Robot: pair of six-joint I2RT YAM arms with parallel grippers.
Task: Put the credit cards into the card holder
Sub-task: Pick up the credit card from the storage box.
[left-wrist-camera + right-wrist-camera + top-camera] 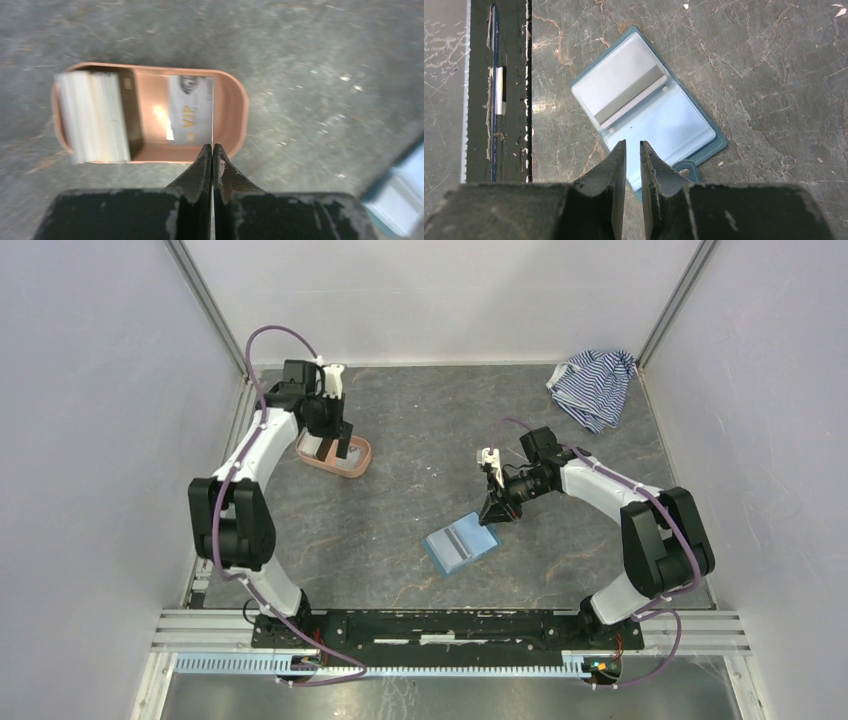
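Grey marbled bench (420, 430) between white walls carries everything. At its far left, the left fingers (204, 156) are pressed shut on the edge of a black card (192, 110) over the salmon-pink tray (235, 120), where a blurred stack of pale cards (95, 117) lies. The right fingers (620, 152) stand narrowly parted, gripping nothing, over the near edge of the opened teal card holder (644, 100), which lies flat mid-bench.
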